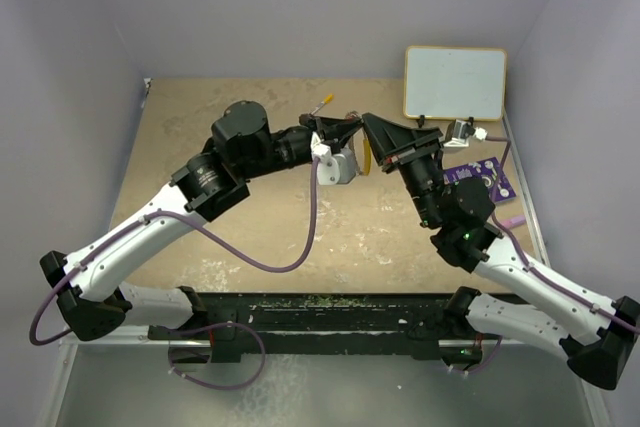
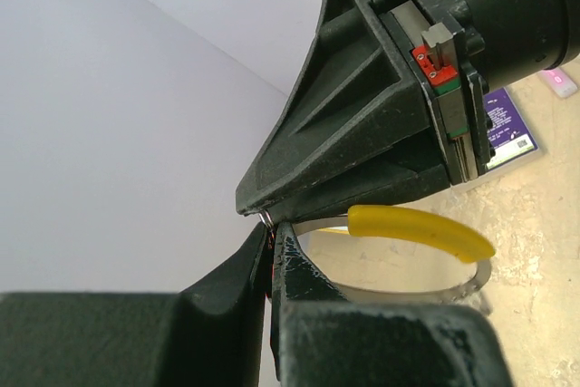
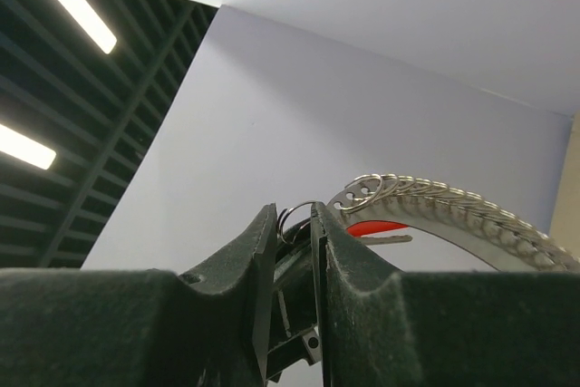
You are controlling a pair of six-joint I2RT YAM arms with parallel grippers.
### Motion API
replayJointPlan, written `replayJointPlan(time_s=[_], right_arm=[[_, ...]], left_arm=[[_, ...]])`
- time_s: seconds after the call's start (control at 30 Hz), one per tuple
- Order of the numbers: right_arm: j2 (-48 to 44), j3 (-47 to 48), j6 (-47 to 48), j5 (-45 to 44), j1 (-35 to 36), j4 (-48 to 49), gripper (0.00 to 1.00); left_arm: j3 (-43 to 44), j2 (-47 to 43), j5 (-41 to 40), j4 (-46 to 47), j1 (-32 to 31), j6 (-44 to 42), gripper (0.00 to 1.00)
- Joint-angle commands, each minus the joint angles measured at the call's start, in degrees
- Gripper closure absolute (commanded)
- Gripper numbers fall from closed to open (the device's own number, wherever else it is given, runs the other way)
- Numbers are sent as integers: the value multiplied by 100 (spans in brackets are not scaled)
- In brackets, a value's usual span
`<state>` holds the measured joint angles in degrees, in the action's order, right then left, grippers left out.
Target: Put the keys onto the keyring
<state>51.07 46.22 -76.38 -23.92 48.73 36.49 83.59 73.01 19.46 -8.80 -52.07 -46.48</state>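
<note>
Both grippers meet tip to tip above the middle of the table. My left gripper [image 1: 352, 127] [image 2: 270, 237] is shut; a sliver of red shows between its fingers and a small silver ring pokes out at the tip. In the right wrist view, my right gripper [image 1: 370, 123] [image 3: 294, 219] is closed on that small split ring [image 3: 302, 212] of the keys. The red tag [image 3: 376, 227] and a key blade [image 3: 391, 239] show just past its finger. The keyring [image 3: 444, 201] curves beside them, strung with small rings. Its yellow arc [image 2: 417, 227] [image 1: 367, 157] hangs under the tips. What bears the keyring is hidden.
A whiteboard [image 1: 455, 82] leans at the back right, with the right arm's grey-black wrist camera [image 1: 462, 130] in front of it. A purple card [image 1: 482, 179] lies under the right arm. A yellow-tipped marker [image 1: 322, 103] lies behind the grippers. Walls close three sides.
</note>
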Motion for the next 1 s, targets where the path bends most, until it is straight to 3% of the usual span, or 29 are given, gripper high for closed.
replayJointPlan(time_s=[0.0, 0.6, 0.97], right_arm=[[53, 419, 256, 263, 14, 199, 76], [-50, 502, 331, 553, 14, 68, 78], [19, 494, 271, 682, 14, 253, 74]], left_arm=[[354, -121, 281, 39, 34, 48, 97], [527, -36, 303, -319, 112, -87, 97], [562, -33, 460, -608, 120, -277, 97]])
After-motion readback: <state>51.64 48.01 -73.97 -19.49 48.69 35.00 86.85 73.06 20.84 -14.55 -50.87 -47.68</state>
